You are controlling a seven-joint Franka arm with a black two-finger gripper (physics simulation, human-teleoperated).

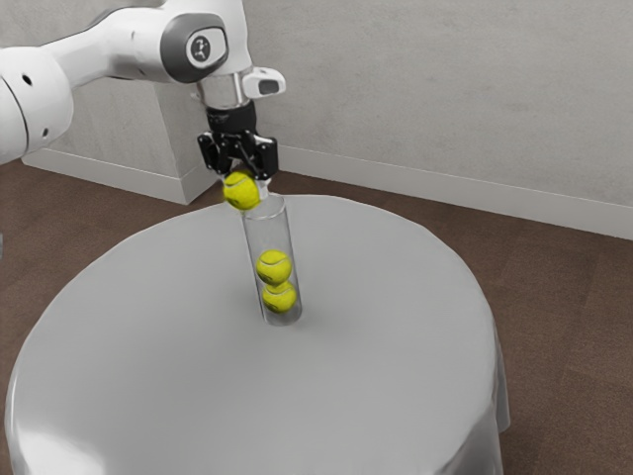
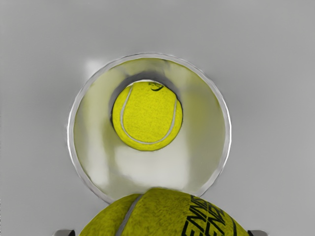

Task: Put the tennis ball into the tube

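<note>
A black two-finger gripper (image 1: 244, 182) grasps a fuzzy yellow tennis ball (image 1: 241, 192) between its fingers, just above and beside the mouth of an upright, clear cylindrical tube (image 1: 269, 234). Held from above, the ball has its underside free to enter first. Inside, an upper yellow ball (image 1: 274, 267) rests on a lower yellow ball (image 1: 279, 298), the walls confining both; the grey-clothed round table (image 1: 396, 336) supports the tube. The held ball overlaps one side of the rim (image 2: 229, 132), so centring should precede release
</note>
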